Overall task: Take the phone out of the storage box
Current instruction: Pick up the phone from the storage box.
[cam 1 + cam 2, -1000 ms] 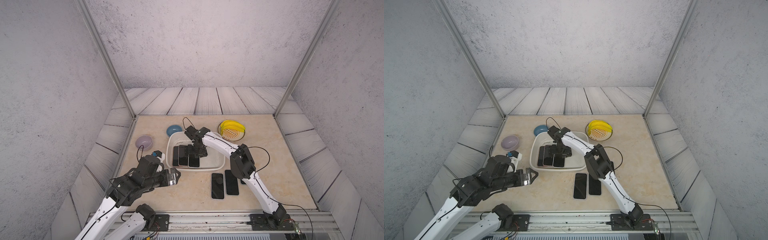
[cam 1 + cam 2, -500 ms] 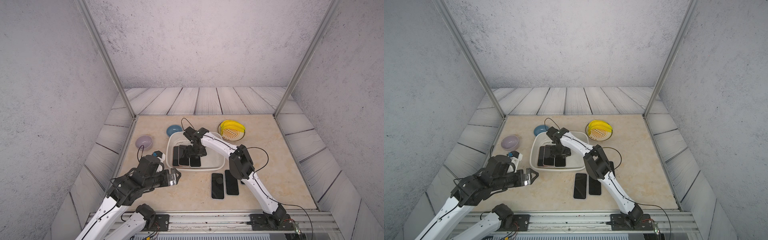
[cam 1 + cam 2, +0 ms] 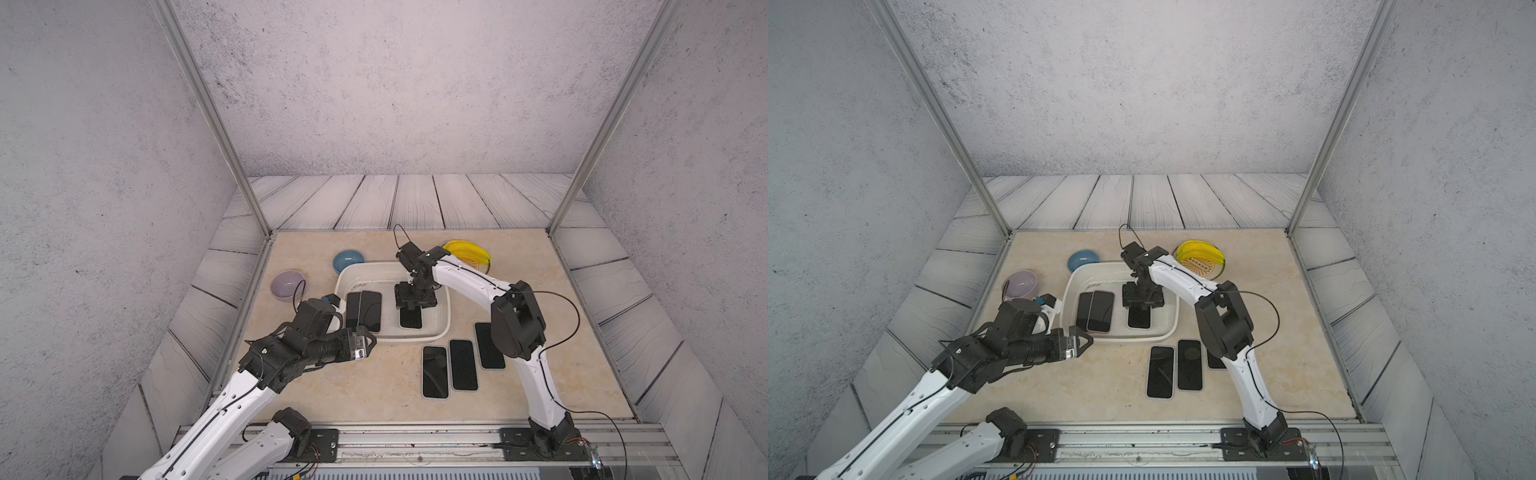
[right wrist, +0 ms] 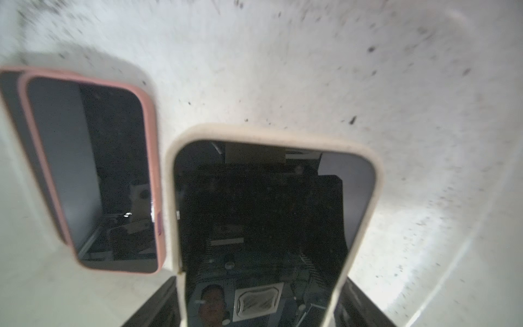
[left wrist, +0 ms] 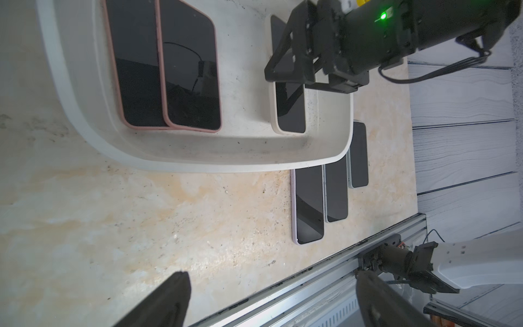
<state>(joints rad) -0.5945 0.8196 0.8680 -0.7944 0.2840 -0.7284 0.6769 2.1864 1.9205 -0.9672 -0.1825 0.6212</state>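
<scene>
In the white storage box (image 5: pixel 198 161), cream-cased phone (image 4: pixel 263 212) clamped at its edges by the right gripper (image 3: pixel 411 309), two pink-cased phones (image 5: pixel 189 73) laid alongside, left gripper (image 3: pixel 370 344) held wide open, empty.

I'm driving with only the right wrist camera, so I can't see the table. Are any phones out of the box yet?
Observer: Yes, three phones lie side by side on the table, just in front of the storage box.
Operator: Is the phone I grabbed over the rim?
Observer: No. In both top views the cream phone, held at its far end by the right tool, sits inside the rim, near the box's right wall.
Operator: What's my other arm doing?
Observer: The left tool hangs open over the table by the box's near left corner, holding nothing.
</scene>
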